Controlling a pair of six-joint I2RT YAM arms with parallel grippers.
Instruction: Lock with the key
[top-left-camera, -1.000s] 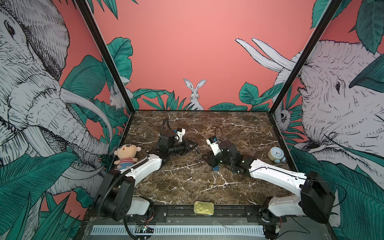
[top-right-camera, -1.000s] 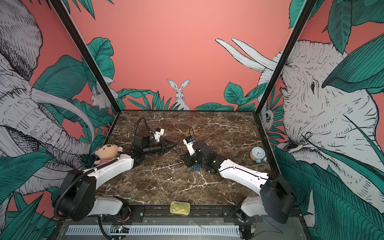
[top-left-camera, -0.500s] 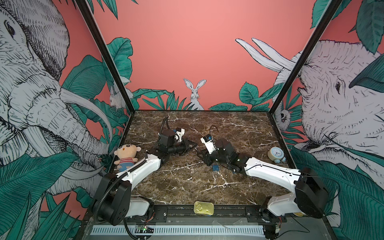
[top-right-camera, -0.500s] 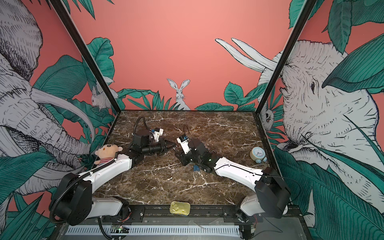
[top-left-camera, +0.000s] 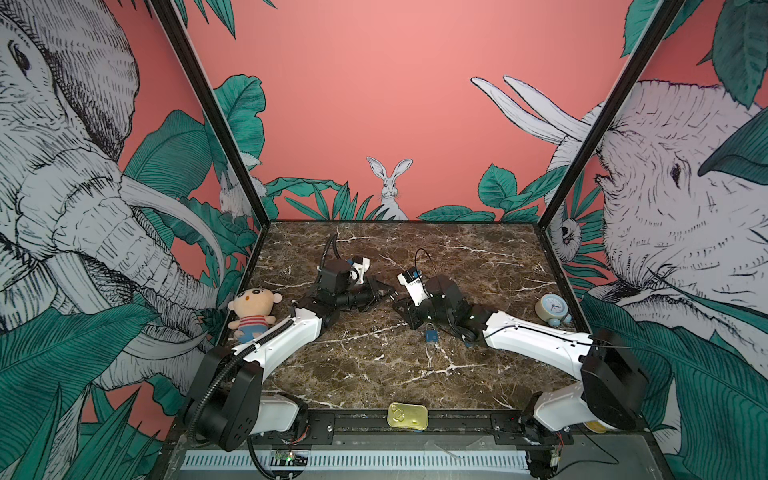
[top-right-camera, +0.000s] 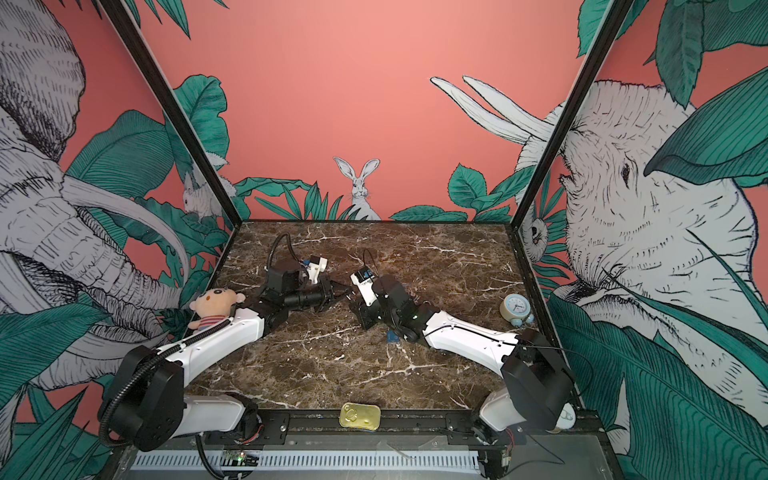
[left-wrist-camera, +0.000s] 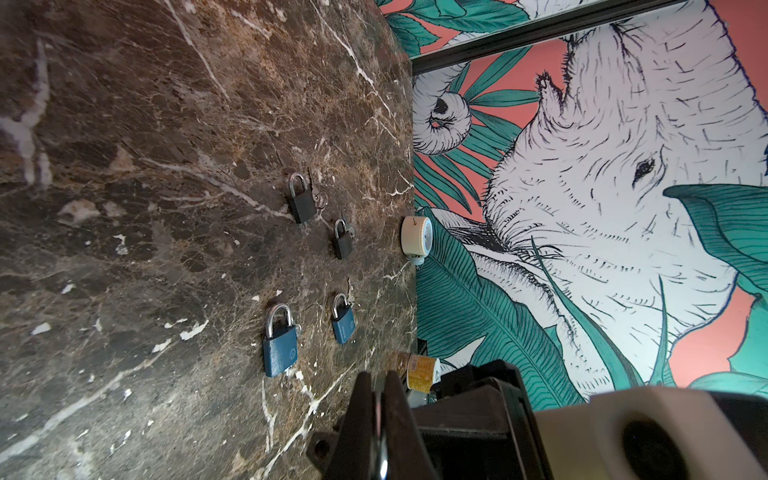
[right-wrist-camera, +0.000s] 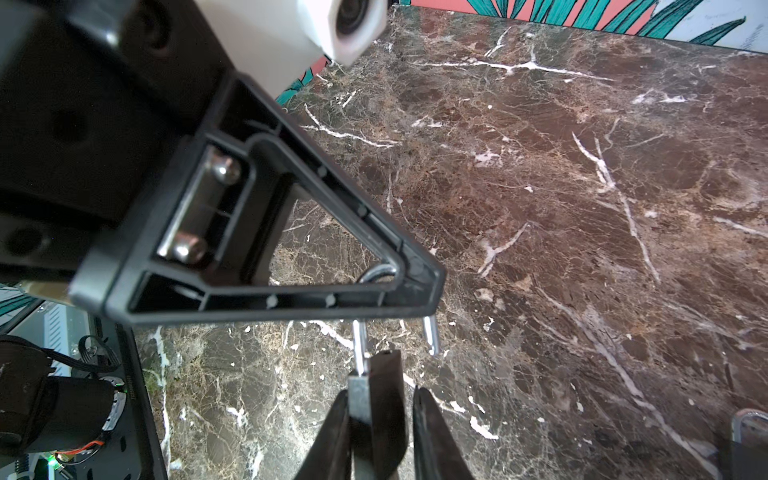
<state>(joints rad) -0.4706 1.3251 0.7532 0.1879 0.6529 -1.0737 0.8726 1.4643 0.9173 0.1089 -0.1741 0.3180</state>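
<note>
Doll (top-left-camera: 253, 309) sits at the left edge of the table (top-left-camera: 374, 365) beside our left arm (top-left-camera: 286, 338), which stretches high above the table toward the middle. Its left gripper (left-wrist-camera: 377, 376) is squeezed together on the shackle (right-wrist-camera: 360, 345) of a dark padlock (right-wrist-camera: 376, 399). Our right gripper (right-wrist-camera: 380, 392) flanks that padlock's body; we cannot tell whether it pinches. A blue padlock (left-wrist-camera: 280, 345) lies flat, its emblem too small to read. Clock (top-left-camera: 550, 306) hugs the right edge; we see bare marble toward the back wall.

Place: robot lab test booth
Walls: printed jungle panels (top-left-camera: 374, 104), black frame posts (top-left-camera: 208, 108)
Floor: marble-look tabletop (top-left-camera: 478, 257)
Fixtures: left arm (top-left-camera: 286, 336) and right arm (top-left-camera: 536, 340) bolted to a near rail (top-left-camera: 457, 424)
</note>
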